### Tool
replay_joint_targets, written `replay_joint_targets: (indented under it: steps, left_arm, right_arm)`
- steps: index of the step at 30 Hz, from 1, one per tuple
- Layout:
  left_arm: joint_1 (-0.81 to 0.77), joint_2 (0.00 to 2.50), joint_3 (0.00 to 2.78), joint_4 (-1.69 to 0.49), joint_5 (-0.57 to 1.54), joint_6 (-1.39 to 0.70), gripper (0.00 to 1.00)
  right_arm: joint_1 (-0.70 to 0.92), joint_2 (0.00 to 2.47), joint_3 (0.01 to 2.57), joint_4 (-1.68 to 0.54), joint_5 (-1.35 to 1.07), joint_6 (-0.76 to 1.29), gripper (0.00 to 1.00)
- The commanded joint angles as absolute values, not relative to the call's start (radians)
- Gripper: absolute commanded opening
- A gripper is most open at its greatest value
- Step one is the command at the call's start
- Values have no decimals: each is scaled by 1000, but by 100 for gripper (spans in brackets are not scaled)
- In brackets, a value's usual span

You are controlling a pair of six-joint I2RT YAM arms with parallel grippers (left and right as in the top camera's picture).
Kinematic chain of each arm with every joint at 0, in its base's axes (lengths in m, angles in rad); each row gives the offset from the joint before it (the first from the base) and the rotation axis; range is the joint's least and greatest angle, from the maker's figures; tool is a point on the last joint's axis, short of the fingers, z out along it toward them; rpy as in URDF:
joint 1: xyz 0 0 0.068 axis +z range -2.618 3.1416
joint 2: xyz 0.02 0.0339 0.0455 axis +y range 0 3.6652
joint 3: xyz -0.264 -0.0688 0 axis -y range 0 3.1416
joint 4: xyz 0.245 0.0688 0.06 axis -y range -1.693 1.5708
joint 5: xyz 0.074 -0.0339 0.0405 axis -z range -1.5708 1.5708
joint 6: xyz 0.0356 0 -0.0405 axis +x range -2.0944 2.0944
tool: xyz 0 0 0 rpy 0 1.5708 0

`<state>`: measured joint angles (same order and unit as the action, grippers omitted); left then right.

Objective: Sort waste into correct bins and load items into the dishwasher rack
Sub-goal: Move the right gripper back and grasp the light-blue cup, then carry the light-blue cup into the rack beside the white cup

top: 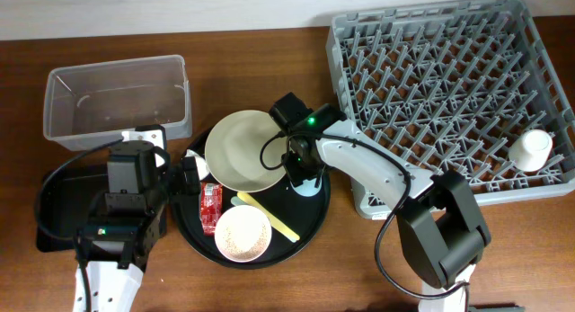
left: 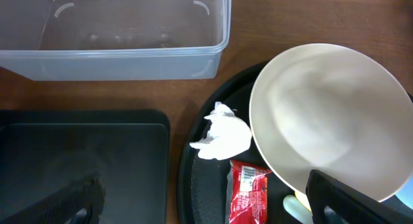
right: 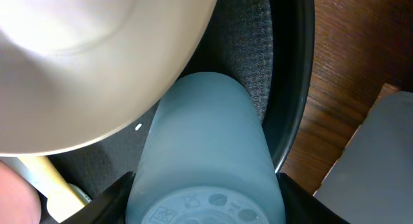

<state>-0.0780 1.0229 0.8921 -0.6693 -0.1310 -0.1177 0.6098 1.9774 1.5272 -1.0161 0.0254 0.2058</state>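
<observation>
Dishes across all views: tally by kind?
Cups: 2, a blue cup and a white cup
Plate: 1
Bowl: 1
Total: 4

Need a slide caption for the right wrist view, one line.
Right pincer straddles a light-blue plastic cup on the round black tray, beside the large cream plate.

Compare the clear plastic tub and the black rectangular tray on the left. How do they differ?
The clear plastic rectangular tub is see-through; the shallow black rectangular tray is opaque. The tub has tall walls; the tray has only a low rim. The tub sits toward the back of the table, the tray in front of it. Both are rectangular with a similar footprint, and no waste shows in either.
</observation>
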Motion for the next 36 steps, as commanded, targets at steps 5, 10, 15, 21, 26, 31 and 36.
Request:
replay_joint_targets:
  steps: [5,10,15,21,26,31,36]
  left_arm:
    - [-75,1024,913,-669,-124,-127,100]
    - [-75,1024,913,-669,-124,-127,100]
    - [-75,1024,913,-669,-124,-127,100]
    - [-75,1024,913,-669,-124,-127,100]
    - [-75,1024,913,-669,-124,-127,100]
    - [-75,1024,913,-669,-124,-127,100]
    - [-75,1024,913,-669,-124,-127,100]
  right_arm:
    - [614,1850,1584,-1095,148,219,56]
    - [613,1781,1648,-1151,187,234,56]
    - [564,1712,1710,-1218,238,258,56]
    - [390,1672,1713,-1299,305,316,56]
    - [160,1670,1713,-1305,304,320,56]
    - [-88,1670,1713,-1287,294,332,56]
    - [-296,1673,1713,-1256,198,331,56]
